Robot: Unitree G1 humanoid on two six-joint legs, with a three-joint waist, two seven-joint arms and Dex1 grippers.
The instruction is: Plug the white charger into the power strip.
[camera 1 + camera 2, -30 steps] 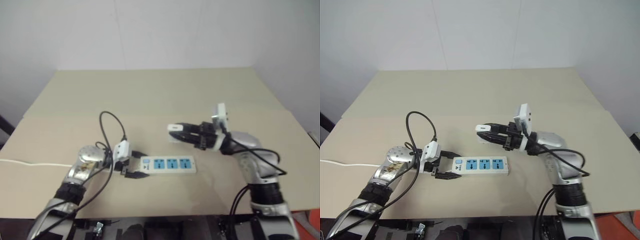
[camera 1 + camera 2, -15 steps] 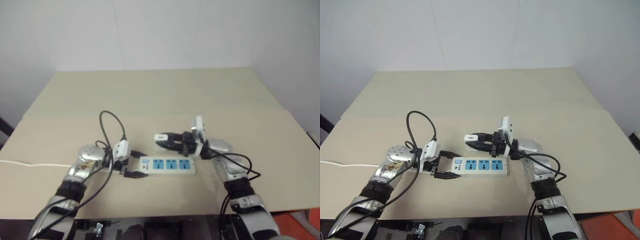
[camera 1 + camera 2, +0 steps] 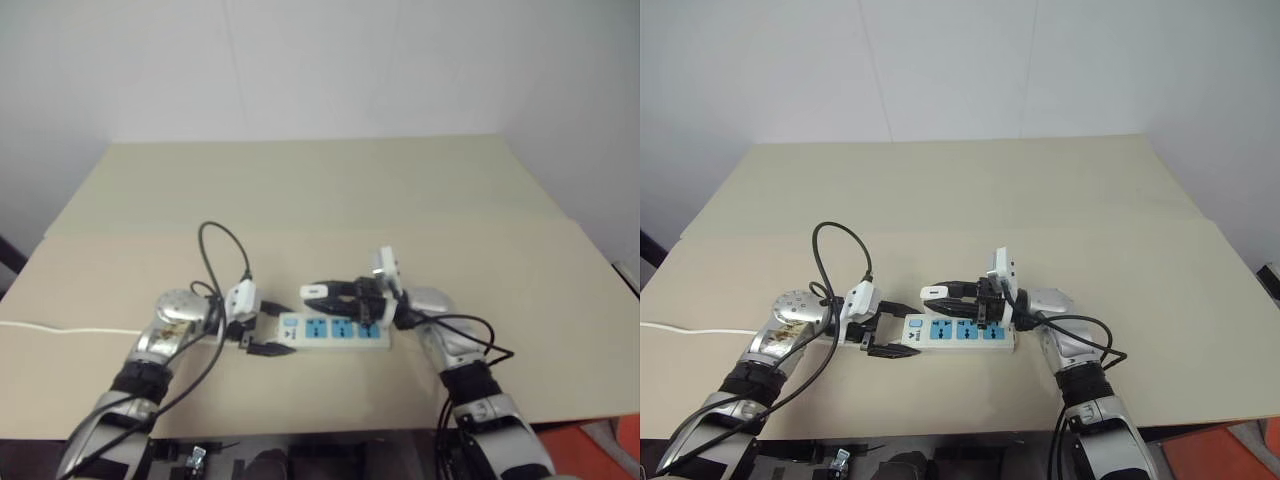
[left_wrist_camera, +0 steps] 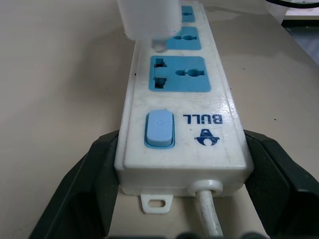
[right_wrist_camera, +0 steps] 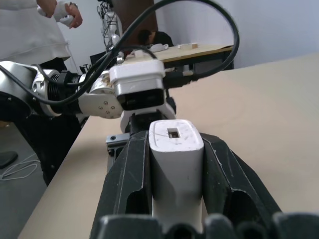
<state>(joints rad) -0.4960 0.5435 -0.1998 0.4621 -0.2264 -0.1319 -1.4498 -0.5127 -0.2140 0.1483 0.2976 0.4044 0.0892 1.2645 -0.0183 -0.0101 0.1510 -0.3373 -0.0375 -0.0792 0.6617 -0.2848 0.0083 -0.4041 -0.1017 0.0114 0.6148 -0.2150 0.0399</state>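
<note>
The right claw (image 3: 936, 293), clamped on the white charger (image 5: 175, 149), has descended over the power strip (image 4: 180, 127), braced by the closed left claw (image 3: 892, 331); insertion is imminent.

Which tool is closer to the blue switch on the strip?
Left. The left tool clamps the strip at the switch end; the right tool holds the charger over the sockets.

The long flat white power strip (image 3: 958, 331) lies on the beige table (image 3: 1040, 200) near its front edge. The left gripper (image 3: 884, 331) clasps the strip's left, cord end. The small white cube-shaped charger (image 3: 934, 293) — clamped in the right gripper (image 3: 948, 293) — hangs just over the strip's left sockets.
</note>
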